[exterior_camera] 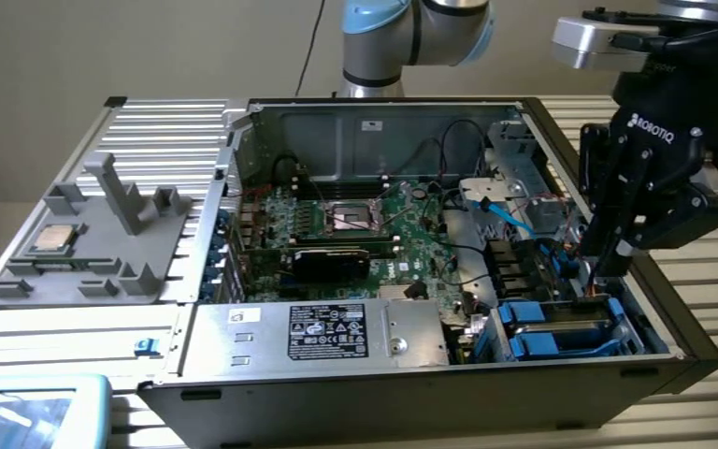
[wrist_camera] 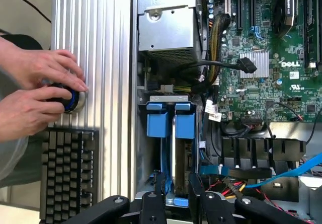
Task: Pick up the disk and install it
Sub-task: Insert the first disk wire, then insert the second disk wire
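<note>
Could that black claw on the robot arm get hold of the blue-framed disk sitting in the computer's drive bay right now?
Probably yes. The gripper hangs directly over the disk, which stands on edge in the open case, its blue carrier facing up, with no cable crossing above it.

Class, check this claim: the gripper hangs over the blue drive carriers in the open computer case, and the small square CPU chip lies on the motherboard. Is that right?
Not quite. The CPU chip lies on the grey fixture outside the computer case, as the exterior view shows. The gripper does hang over the blue drive carriers.

Computer case (exterior_camera: 372, 122): bare grey sheet metal, matt. Power supply box (exterior_camera: 322, 334): silver metal, black printed label. Disk (wrist_camera: 173, 148): thin metal edge, bright blue glossy plastic carrier. Motherboard (wrist_camera: 261, 83): green, finned metal heatsink. Gripper (wrist_camera: 176, 196): matt black.
</note>
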`<state>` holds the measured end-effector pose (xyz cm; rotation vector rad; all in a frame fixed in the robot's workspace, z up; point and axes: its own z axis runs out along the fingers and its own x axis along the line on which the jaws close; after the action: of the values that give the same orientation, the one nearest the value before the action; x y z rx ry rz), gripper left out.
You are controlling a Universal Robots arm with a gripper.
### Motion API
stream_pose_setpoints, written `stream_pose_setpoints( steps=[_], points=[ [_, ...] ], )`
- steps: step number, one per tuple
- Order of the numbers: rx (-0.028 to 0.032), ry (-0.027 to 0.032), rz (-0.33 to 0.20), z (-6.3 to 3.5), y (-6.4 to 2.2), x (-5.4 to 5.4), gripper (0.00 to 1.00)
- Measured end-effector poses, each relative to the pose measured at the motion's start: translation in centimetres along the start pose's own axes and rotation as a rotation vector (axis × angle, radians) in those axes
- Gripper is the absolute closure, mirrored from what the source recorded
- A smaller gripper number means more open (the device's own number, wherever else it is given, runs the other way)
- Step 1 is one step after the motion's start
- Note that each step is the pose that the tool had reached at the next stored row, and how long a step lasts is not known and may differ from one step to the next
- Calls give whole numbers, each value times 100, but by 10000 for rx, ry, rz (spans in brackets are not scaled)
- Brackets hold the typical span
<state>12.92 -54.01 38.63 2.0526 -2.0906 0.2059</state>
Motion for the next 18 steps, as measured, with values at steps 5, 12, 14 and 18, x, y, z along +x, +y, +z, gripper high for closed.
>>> stream_pose_setpoints(
  steps=[5, 12, 14, 18],
  points=[
    [27, 23, 8, -22, 84, -106, 68],
    [48, 34, 14, -25, 157, -148, 68],
    [48, 34, 14, -25, 157, -148, 68],
    [48, 34, 14, -25, 157, -148, 68]
  ],
)
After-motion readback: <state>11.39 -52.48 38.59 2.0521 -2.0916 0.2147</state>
